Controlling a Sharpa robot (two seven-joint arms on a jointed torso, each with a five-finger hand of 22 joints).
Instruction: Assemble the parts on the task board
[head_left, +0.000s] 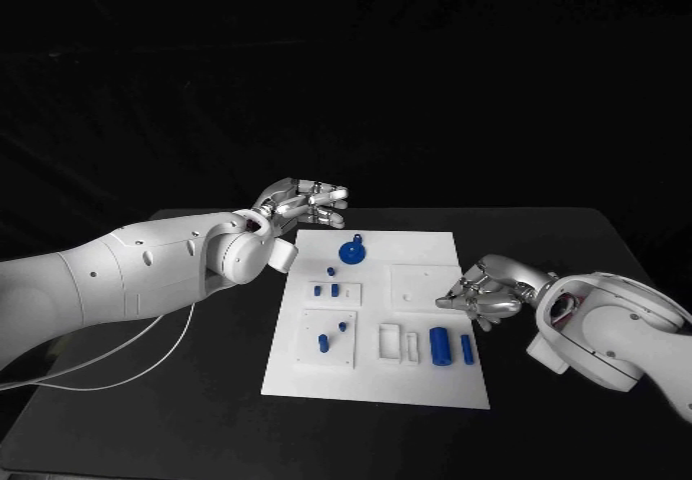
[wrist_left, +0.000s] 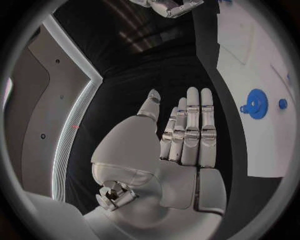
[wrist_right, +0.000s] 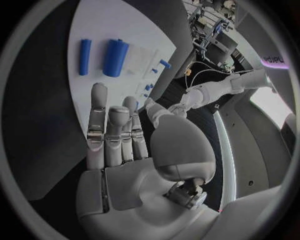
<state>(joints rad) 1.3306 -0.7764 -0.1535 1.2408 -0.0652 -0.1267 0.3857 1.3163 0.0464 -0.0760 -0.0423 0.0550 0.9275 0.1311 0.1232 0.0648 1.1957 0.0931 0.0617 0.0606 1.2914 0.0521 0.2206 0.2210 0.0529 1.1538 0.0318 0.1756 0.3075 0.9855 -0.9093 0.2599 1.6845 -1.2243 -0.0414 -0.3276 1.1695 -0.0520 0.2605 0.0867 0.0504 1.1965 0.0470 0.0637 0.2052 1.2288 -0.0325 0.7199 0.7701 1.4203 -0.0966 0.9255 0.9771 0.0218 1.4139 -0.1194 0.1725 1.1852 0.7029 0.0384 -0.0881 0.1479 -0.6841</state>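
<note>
From the head camera I see the flat white rectangular task board (head_left: 378, 380) lying in the middle of the black surface (head_left: 173, 430). My left silver hand (head_left: 300, 203) hovers just off the board's far left corner, fingers (head_left: 330, 200) close together and holding nothing. My right silver hand (head_left: 490, 290) sits at the board's right edge, about midway along it, fingers curled inward; I can't make out anything in them. On the board, a blue gear-shaped part with a small knob (head_left: 352, 250) lies near the far edge, a fat blue cylinder (head_left: 440, 346) and a thinner blue cylinder (head_left: 467, 348) lie side by side near the near right corner, and small blue pegs (head_left: 330, 290) stand in the left half.

From the left wrist, that hand's fingers (wrist_left: 190, 130) are straight and close together, empty, with the blue gear (wrist_left: 255, 103) on the board beyond them.

From the right wrist, the fingers (wrist_right: 100, 125) stand extended, nothing between them, the two blue cylinders (wrist_right: 115, 57) lying past them on the board.
</note>
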